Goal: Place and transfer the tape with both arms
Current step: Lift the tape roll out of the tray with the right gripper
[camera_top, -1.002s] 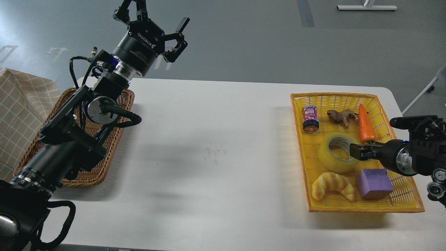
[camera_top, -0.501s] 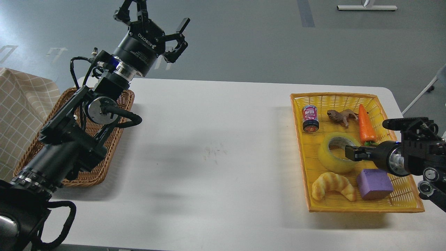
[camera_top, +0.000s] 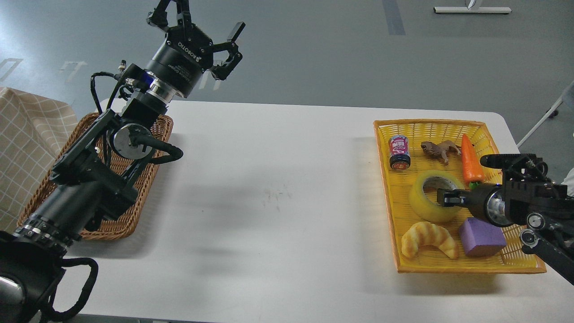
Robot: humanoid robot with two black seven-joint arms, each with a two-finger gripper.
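A: Reaching in from the right edge, the right gripper (camera_top: 444, 198) sits at the tape (camera_top: 434, 196), its tip over the roll's right wall and open core; it is dark and seen nearly end-on, so I cannot tell how wide the fingers stand or whether they have hold of anything.

B: And the roll itself?

A: Lying flat in the middle of the yellow basket (camera_top: 385, 188), hole upward, so its axis points up; the roll extends leftward from the claw tip. The right arm is far nearer; the left gripper (camera_top: 204, 29) is raised at the far left, fingers spread wide and holding nothing, well apart from the roll.

B: Room around it?

A: Tight; the carrot (camera_top: 471, 158) lies just to the far right, the purple block (camera_top: 482, 236) just under the wrist on the near side, the croissant (camera_top: 429, 239) near left of that; the can (camera_top: 399, 151) and toy animal (camera_top: 441, 149) sit farther back. I judge a straight lift the safest way out; beyond the basket's left rim the white table (camera_top: 278, 188) is open as far as the wicker basket (camera_top: 130, 211) at the left.
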